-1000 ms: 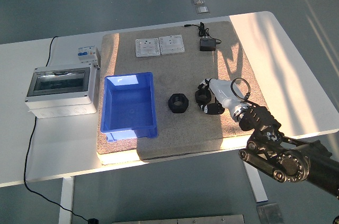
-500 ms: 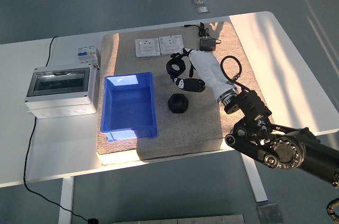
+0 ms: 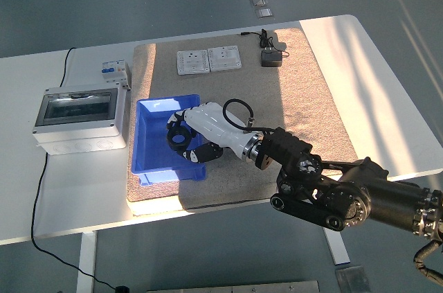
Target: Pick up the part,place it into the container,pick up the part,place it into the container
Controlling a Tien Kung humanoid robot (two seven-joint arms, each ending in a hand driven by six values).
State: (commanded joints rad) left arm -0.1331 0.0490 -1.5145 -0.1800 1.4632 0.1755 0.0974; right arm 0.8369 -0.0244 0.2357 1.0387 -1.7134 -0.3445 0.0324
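A white surface (image 3: 62, 189) is carrying a tan mat (image 3: 308, 102) that is lying across its middle. At the mat's far edge, two white socket plates (image 3: 208, 60) are sitting side by side, and a black power adapter (image 3: 270, 59) is resting to their right with its cable curling behind it. Off the mat on the left, a grey distribution box (image 3: 81, 117) with a dark transparent lid is standing, a black cable trailing from it. A small circuit breaker (image 3: 113, 70) is sitting just behind the box.
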